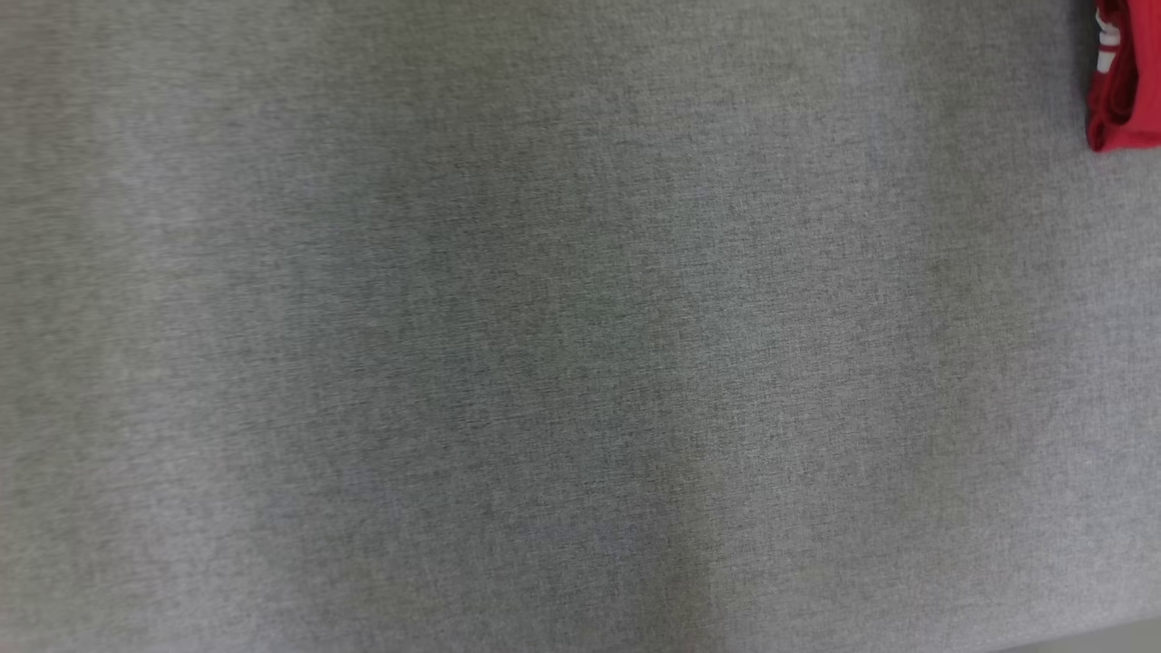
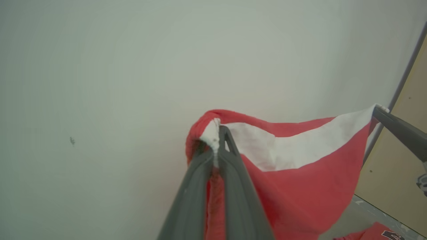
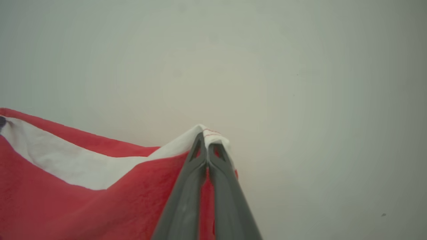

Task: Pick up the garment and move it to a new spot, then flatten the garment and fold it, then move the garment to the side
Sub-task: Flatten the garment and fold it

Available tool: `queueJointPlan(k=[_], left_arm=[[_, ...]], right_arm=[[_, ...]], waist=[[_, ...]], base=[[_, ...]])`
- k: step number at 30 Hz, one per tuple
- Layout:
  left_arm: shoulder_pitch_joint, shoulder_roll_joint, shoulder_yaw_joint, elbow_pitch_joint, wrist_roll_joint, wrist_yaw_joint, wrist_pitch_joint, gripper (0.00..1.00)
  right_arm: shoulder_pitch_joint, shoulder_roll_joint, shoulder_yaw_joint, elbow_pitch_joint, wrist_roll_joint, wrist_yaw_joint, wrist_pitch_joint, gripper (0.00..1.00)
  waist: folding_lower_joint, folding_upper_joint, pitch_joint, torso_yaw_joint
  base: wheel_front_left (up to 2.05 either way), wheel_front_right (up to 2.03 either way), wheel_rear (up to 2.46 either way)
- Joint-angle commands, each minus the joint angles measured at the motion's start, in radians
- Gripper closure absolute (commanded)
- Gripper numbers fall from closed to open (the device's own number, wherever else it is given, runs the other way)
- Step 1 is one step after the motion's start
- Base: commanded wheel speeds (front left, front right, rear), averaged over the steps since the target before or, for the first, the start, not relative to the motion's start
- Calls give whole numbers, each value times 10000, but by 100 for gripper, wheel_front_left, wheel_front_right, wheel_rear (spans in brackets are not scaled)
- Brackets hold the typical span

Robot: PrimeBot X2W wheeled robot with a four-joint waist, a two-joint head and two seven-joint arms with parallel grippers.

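Caught the red garment (image 2: 300,186) up in the air, pulled out between both grippers against a pale backdrop (image 2: 133,66). Found the left gripper (image 2: 218,138) pinched tight on one end of the white band (image 2: 300,150) along its top edge, with a bit of cloth bunched over the tips. Same deal for the right gripper (image 3: 207,144): clamped together on the other end of that band, with red fabric sagging away below. From the head view, saw mostly grey surface (image 1: 544,363), plus a scrap of red fabric (image 1: 1125,109) with white lettering at the top right corner. That scrap didn't belong to the held piece.
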Motion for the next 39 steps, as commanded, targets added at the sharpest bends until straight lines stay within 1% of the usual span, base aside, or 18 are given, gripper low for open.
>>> queueJointPlan(k=[1, 8, 13, 16, 18, 21, 23, 24, 27, 29, 30, 31, 33, 35, 39], left_arm=[[-180, 115, -101, 71, -161, 12, -102, 100], [-108, 454, -803, 139, -745, 11, -437, 100], [584, 646, -1178, -385, -1208, 11, -1325, 100], [1373, 915, -1442, -948, -1450, 12, -1959, 100], [2051, 1192, -1580, -1388, -1459, 11, -2250, 100], [3221, 1597, -1682, -2189, -1321, 12, -2473, 100], [4160, 1747, -1525, -2781, -1268, 11, -2520, 100], [5183, 1874, -1012, -3485, -974, 42, -2538, 100], [7022, 1763, -383, -4451, -396, 169, -2525, 100], [8215, 1661, 49, -5027, -21, 292, -2527, 100], [8785, 1651, 168, -5265, 264, 349, -2527, 100], [8785, 1651, 168, -5265, 264, 349, -2527, 100], [9926, 1503, 555, -5737, 616, 410, -2528, 100], [10990, 1482, 875, -6095, 983, 460, -2529, 100], [12942, 1311, 1539, -6732, 1497, 348, -2530, 100]], right_arm=[[-117, 60, 130, 93, 59, -30, -102, 100], [-105, -119, 780, 509, 503, -30, -341, 100], [461, -403, 1237, 323, 801, -30, -588, 100], [1289, -585, 1525, -177, 965, -30, -698, 100], [1989, -706, 1597, -613, 1083, -28, -763, 100], [3320, -949, 1444, -1524, 981, -30, -763, 100], [4357, -1190, 1179, -2259, 790, -28, -762, 100], [5554, -1312, 825, -2966, 691, -30, -763, 100], [7268, -1477, 326, -3853, 366, -30, -766, 100], [8414, -1387, 21, -4510, 198, -30, -767, 100], [8995, -1379, -122, -4749, 103, -28, -764, 100], [8995, -1379, -122, -4749, 103, -28, -764, 100], [10042, -1308, -411, -5260, -51, -30, -766, 100], [10956, -1222, -635, -5643, -196, -30, -767, 100], [12667, -1160, -800, -6234, -354, -28, -752, 100]], waist=[[-2, -4, 233, -211], [-2, -4, 450, -178], [-2, -4, 383, 39], [-2, -4, 81, 109], [-2, -4, -182, 111], [-2, -4, -581, 125], [-2, -4, -867, 164], [-2, -4, -1174, 199], [-2, -4, -1609, 253], [-2, -4, -1906, 252], [-2, -4, -2053, 254], [-2, -4, -2053, 254], [-2, -4, -2321, 247], [-2, -4, -2585, 186], [-2, -4, -3170, 125]], base=[[0, 0, 0], [0, 0, 0], [0, 0, 0], [0, 0, 0], [0, 0, 0], [0, 0, 0], [0, 0, 0], [0, 0, 0], [0, 0, 0], [0, 0, 0], [0, 0, 0], [0, 0, 0], [0, 0, 0], [0, 0, 0], [0, 0, 0]])
